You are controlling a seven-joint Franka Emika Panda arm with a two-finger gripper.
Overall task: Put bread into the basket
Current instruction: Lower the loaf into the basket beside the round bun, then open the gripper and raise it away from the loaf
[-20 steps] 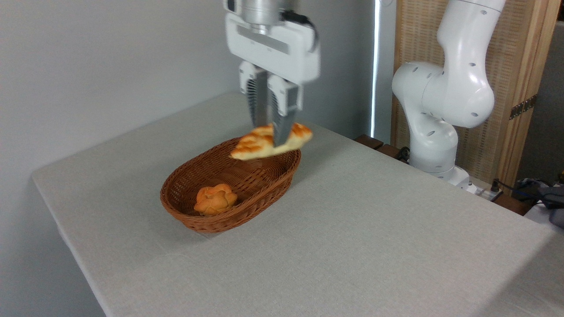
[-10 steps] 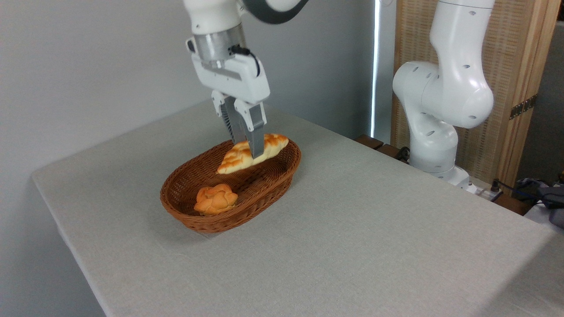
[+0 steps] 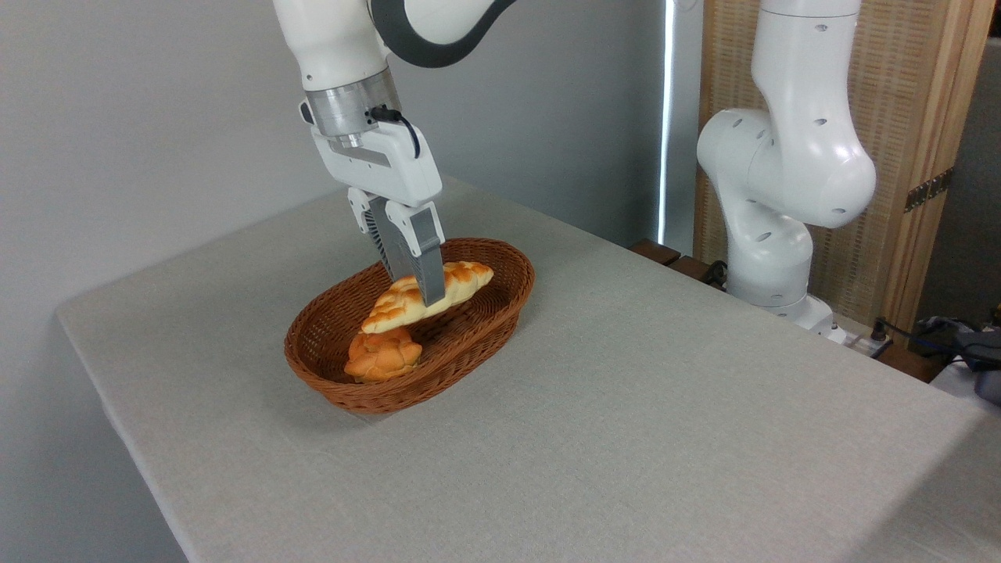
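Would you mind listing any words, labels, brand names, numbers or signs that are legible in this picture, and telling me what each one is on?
None: no readable text shows in this view.
The robot arm and the claw gripping the bread carry no visible lettering or logo.
The basket, the round bun and the table are unmarked.
The dark items at the far right edge are too small to show any print.

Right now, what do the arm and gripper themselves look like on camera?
The arm is glossy white with rounded joint housings dotted by small dark holes, plus a dark grey band near the wrist. A bare metal ring sits above the boxy white gripper body, and a thin black cable loops beside it. The two fingers are grey and ribbed.
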